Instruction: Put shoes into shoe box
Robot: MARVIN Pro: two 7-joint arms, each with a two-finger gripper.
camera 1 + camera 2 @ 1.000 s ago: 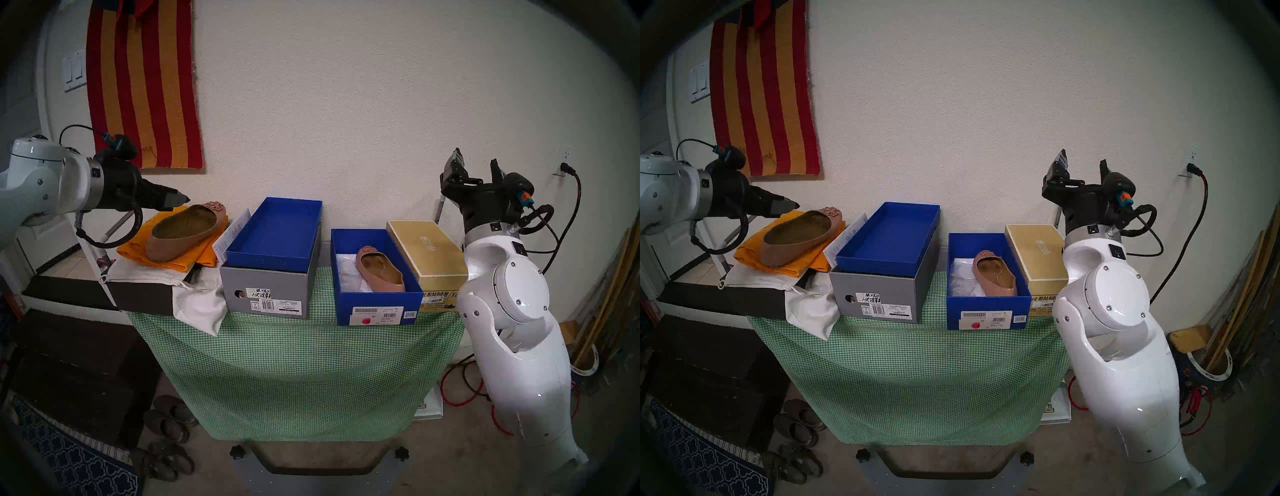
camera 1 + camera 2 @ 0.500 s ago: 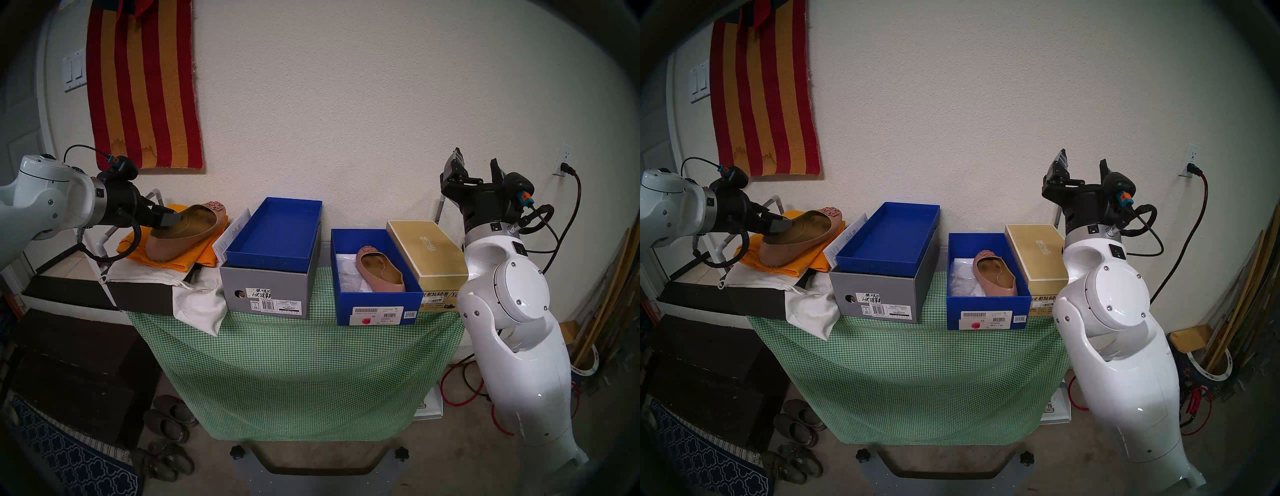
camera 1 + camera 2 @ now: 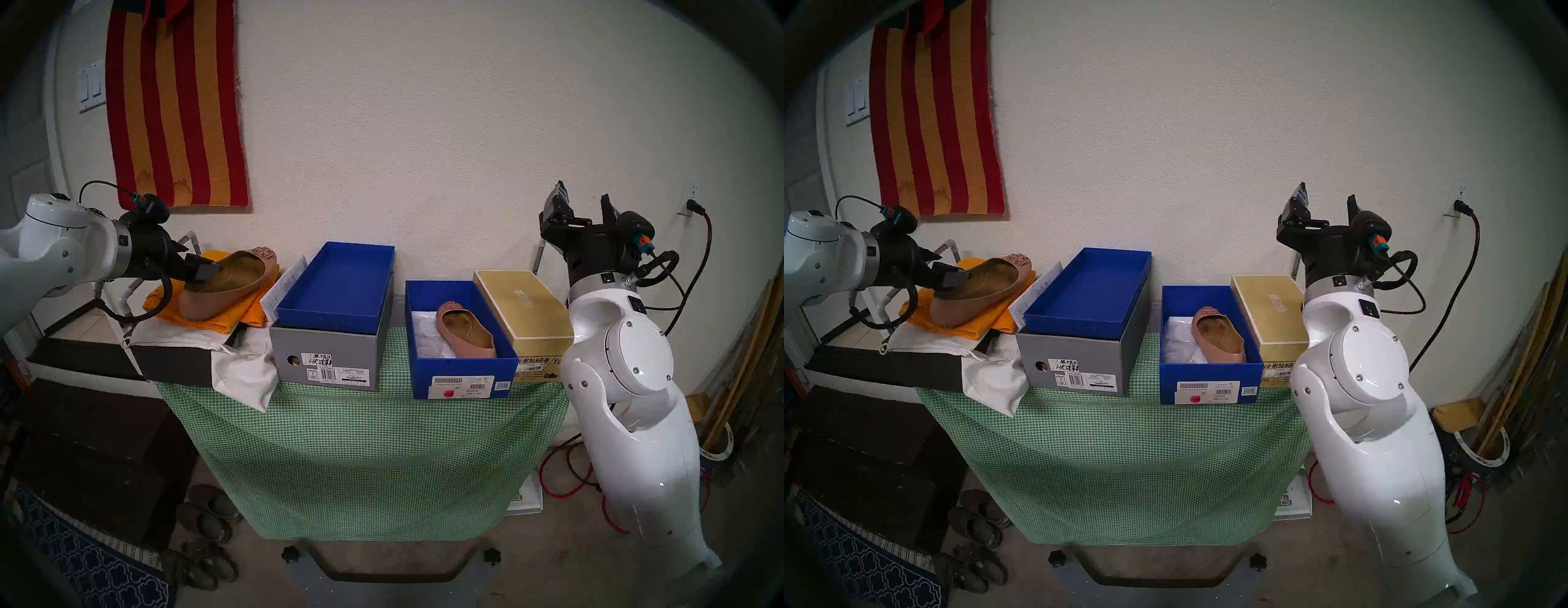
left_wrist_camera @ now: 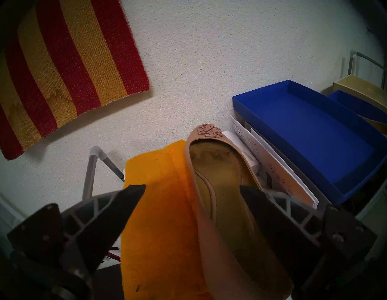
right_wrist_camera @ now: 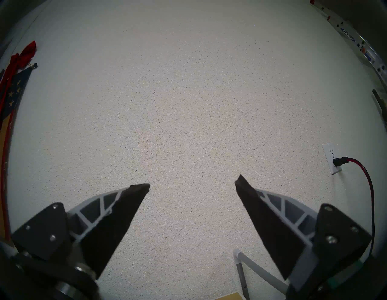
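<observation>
1. The left gripper (image 3: 208, 271) reaches in from the left edge of the head view, tilted downward at the heel end of a tan-pink ballet flat (image 3: 225, 284); in the left wrist view its jaws stand wide apart, one finger (image 4: 125, 201) over the orange cloth (image 4: 159, 209), the other inside the flat's opening over the brown-gold insole, the flat's near wall between them; nothing is clamped
2. That flat lies on the orange cloth atop a white dust bag (image 3: 242, 369), its cut-out toe emblem (image 4: 209, 130) pointing at the wall, outside any box
3. Just right of it stands a grey box (image 3: 326, 361) with a blue tray (image 3: 335, 288) sitting in its top; white papers are tucked against its left side
4. Further right, on the green checked tablecloth (image 3: 365, 446), the all-blue shoe box (image 3: 462, 373) is open; the second flat (image 3: 464, 329) lies inside on white tissue, toe toward the wall
5. A gold box (image 3: 522, 305) touches the shoe box's right side
6. The right gripper (image 3: 583, 204) points upward by the wall, well clear of the table; its fingers (image 5: 117, 220) are spread wide with only bare wall between them
</observation>
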